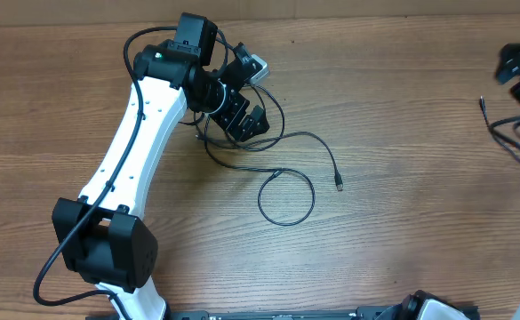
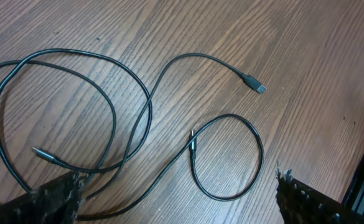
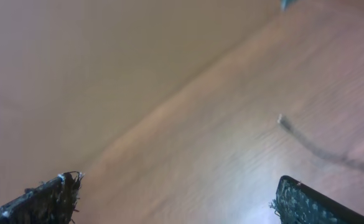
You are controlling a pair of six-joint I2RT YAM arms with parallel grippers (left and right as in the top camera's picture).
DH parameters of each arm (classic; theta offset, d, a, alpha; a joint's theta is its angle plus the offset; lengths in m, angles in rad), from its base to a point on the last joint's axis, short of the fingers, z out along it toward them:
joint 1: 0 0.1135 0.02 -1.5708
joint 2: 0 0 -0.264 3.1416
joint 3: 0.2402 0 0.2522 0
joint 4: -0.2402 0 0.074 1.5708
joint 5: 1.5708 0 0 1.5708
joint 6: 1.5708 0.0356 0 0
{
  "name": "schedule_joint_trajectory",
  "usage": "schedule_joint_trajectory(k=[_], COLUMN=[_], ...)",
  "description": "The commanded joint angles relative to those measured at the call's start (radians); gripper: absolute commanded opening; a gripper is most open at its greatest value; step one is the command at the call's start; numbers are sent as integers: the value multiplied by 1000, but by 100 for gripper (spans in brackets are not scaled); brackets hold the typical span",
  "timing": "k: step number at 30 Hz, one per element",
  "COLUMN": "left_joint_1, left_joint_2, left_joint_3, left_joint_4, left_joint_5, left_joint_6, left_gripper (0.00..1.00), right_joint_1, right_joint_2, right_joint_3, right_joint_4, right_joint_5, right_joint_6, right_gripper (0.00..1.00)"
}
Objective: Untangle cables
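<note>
Several cables point(image 2: 149, 107), looped — beneath left gripper point(image 2: 178, 180)

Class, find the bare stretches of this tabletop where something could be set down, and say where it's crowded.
Free: the wide wood between the loose plug and the right-edge cable; also left of the left arm. Crowded: the cables by the left gripper.

cables point(image 1: 280, 172) on table point(image 1: 402, 249), centre-left, under l gripper point(image 1: 244, 118); another cable point(image 1: 516, 147) far right.
</note>
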Motion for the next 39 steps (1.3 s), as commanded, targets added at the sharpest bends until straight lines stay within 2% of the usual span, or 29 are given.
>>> schedule_joint_trajectory(k=[1,5,8,12,18,23,28,34,36,37,39], left_joint_1=[2,2,2,2,2,2,0,0,0,2,2], left_joint_2=[7,7,7,7,7,7,7,7,7,7,7], left_joint_3=[18,18,18,18,18,18,18,18,18,18,17], left_joint_4=[1,1,1,4,149,171,185,195,155,130,77], left_joint_5=[-2,-2,-2,-5,-106,-90,7,2,-69,-158,-388], left_joint_6=[1,1,1,6,5,0,-15,-34,-64,-127,-293], left_gripper=[99,99,100,99,99,100,100,100,86,82,82], right_joint_1=[38,73,102,172,306,388,441,522,544,553,560], right_joint_2=[-26,-22,-5,27,62,77,78,78,78,78,78], right_joint_3=[17,10,-16,-106,-313,-429,-447,-447,-447,-447,-447], right_joint_4=[-84,-185,-260,-307,-165,-19,14,38,49,50,48], right_joint_5=[-2,-15,-98,-122,-132,-133,-133,-132,-132,-130,-128], right_joint_6=[-3,-2,-3,-2,34,36,47,46,46,45,45], right_gripper=[100,100,100,100,100,100,100,100,100,100,100])
